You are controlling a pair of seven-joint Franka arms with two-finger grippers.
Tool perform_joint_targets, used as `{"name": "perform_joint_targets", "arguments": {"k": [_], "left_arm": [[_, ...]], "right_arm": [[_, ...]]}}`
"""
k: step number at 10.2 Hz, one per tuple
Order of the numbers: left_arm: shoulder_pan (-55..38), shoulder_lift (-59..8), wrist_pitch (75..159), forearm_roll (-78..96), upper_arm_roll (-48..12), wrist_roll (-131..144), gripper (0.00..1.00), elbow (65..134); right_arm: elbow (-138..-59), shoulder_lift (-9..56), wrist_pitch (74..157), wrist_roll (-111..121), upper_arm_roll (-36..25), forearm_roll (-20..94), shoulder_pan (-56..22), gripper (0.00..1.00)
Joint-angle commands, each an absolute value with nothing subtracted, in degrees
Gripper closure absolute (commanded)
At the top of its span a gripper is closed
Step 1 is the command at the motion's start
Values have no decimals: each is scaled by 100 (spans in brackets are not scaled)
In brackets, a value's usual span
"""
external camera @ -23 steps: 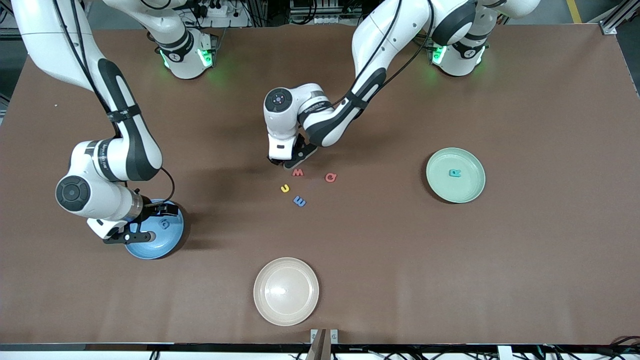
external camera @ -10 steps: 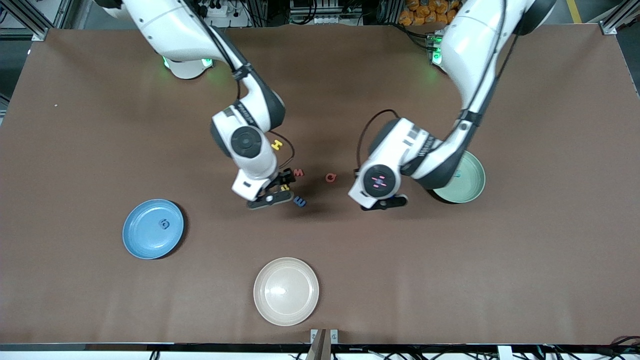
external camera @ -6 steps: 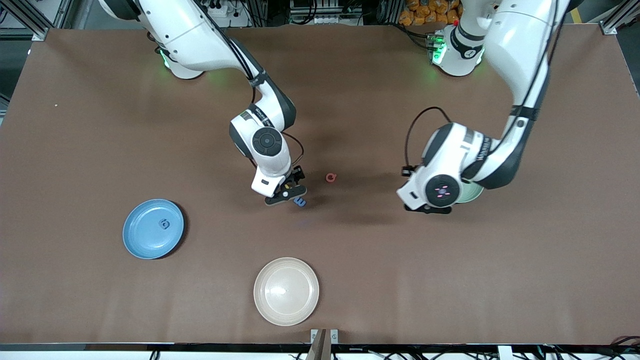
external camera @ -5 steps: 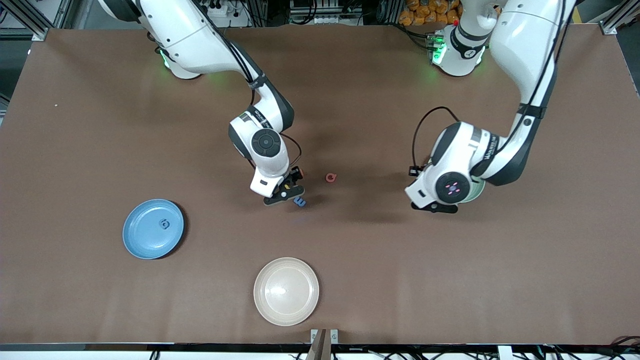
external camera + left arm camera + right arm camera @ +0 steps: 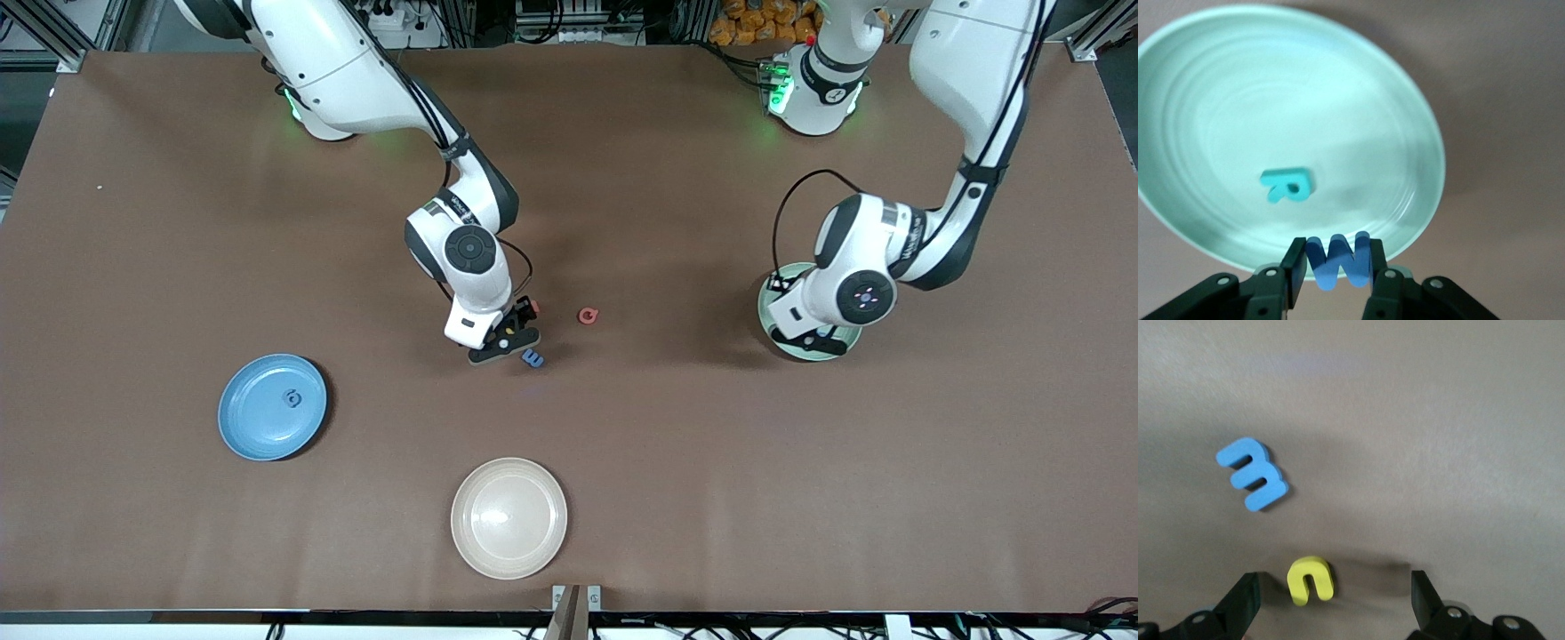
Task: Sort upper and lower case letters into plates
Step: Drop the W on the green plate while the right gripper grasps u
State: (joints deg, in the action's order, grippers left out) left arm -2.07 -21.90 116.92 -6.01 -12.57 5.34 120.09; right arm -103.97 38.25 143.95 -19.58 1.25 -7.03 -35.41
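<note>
Right wrist view: the right gripper (image 5: 1331, 603), fingers spread wide, straddles a small yellow letter (image 5: 1311, 579) lying flat on the brown table (image 5: 1438, 440), with a blue letter (image 5: 1251, 473) just beside it. In the front view both lie near the table's middle, the blue letter (image 5: 532, 358) nearer the camera, a red letter (image 5: 588, 316) toward the left arm's end, and the blue plate (image 5: 258, 427) with one letter toward the right arm's end. The left gripper (image 5: 1338, 270) pinches a blue W (image 5: 1338, 259) over the green plate's (image 5: 1418, 133) rim; a teal R (image 5: 1287, 185) lies inside. The letters look light, thick and probably foam-soft, so each is best gripped across its flat outer edges, low near the table, lest it tip or squeeze out.
</note>
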Motion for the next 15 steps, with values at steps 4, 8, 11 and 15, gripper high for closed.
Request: {"name": "perform_joint_targets", "arguments": {"k": [4, 8, 11, 15], "left_arm": [[-158, -2030, 11927, -415, -1354, 501, 0, 12270], [-245, -2057, 11866, 164, -1354, 816, 0, 11928], [-684, -2100, 11848, 229, -1354, 1780, 0, 11594], [-1301, -2276, 11848, 220, -1345, 2715, 0, 11224]], "right_arm": [[-10442, 3893, 14519, -1846, 149, -879, -3490, 0], [-10450, 3929, 14476, -1819, 176, -844, -3542, 0], [-10424, 3920, 14467, -1828, 193, -817, -3516, 0], [-10345, 3902, 14467, -1881, 193, -817, -3533, 100]]}}
